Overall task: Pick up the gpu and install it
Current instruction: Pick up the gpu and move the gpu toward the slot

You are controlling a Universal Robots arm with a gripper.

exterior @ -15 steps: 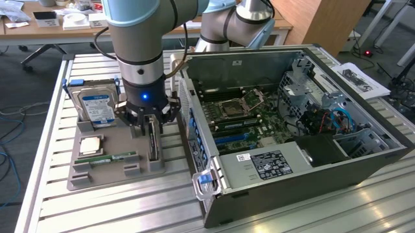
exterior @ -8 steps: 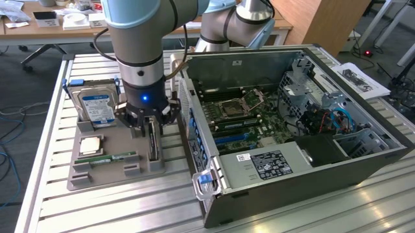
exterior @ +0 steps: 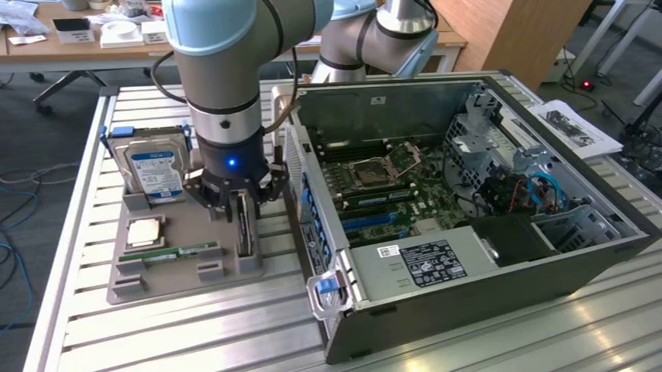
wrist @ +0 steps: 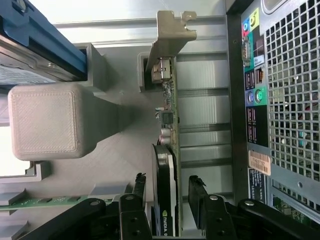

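The tool (exterior: pixel 245 203) hangs straight down off the arm with its jaws spread wide, one black finger (wrist: pixel 138 192) on each side of the gpu (exterior: pixel 244 232). In the wrist view the fingers straddle the card's fan end. I can see a gap between the far finger and the green board, so nothing is clamped.

The gpu (wrist: pixel 167 120) stands on its long edge in a slot of a gray holder tray (exterior: pixel 170 273), just beside the computer case. Its silver end bracket (wrist: pixel 170 35) sits at the end away from the fingers, and its black cooler faces away from the case.

On the same tray, on the exterior view's left, a narrow green memory stick (exterior: pixel 181 253) stands on its long edge and a square processor (exterior: pixel 145 231) rests in its own pocket. Behind them a hard drive (exterior: pixel 155 172) with a blue-white label stands upright.

The tray sits on a slatted metal worktop (exterior: pixel 207 333). On the exterior view's right of the tray is the open computer case (exterior: pixel 466 287), lying on its side with the motherboard (exterior: pixel 393 194) facing up. The wrist view shows its perforated rear panel (wrist: pixel 290 100) and coloured ports next to the card.
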